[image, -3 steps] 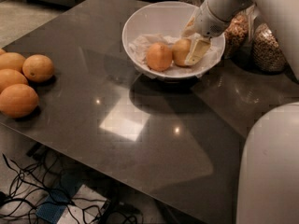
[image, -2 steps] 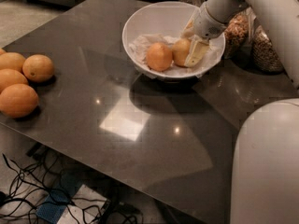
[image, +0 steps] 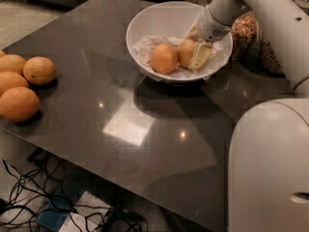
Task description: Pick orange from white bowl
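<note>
Camera view: a robot arm [image: 263, 11] reaches down from the upper right into a white bowl [image: 161, 19] at the far side of a dark, glossy table [image: 145, 129]. The gripper [image: 199, 56] sits low inside the bowl's right half, its open fingers around the orange [image: 185, 52]; whether they are clamped on the fruit cannot be told from this angle. The pale orange rests on crumpled white paper [image: 144, 47] near the bowl's middle, touching a redder fruit [image: 164, 58] just to its left. Glass jars [image: 244, 30] stand just beyond the bowl on the right, partly hidden by the arm. Well apart from the bowl, five larger oranges [image: 21, 86] cluster at the table's left edge. The robot's white body [image: 270, 168] fills the lower right corner, and black cables [image: 29, 197] lie tangled on the floor below the table's near edge.
</note>
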Controlling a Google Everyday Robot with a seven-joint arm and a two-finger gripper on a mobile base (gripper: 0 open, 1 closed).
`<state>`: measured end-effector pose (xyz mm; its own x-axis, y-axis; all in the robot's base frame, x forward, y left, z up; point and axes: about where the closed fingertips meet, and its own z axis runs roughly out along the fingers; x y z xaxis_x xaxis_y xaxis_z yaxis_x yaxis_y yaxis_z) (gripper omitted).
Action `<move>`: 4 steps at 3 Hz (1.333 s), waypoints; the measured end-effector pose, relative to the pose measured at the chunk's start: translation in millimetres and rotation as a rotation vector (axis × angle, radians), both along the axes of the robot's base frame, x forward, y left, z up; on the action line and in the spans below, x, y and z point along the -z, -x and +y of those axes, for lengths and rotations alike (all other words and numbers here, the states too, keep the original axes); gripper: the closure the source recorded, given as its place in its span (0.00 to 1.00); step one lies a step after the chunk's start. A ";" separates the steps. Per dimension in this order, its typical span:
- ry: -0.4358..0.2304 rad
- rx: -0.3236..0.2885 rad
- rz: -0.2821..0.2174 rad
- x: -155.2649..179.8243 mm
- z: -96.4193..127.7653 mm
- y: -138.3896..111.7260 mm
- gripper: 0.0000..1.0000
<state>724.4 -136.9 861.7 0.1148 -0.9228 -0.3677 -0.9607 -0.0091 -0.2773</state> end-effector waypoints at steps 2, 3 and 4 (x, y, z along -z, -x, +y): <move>-0.001 0.000 0.000 0.3 0.2 -0.1 0.96; -0.031 0.013 -0.032 -10.9 -5.3 9.1 1.00; -0.101 0.025 -0.109 -37.8 -11.3 26.2 1.00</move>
<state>698.2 -148.2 899.5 0.1371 -0.8846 -0.4458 -0.9244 0.0475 -0.3785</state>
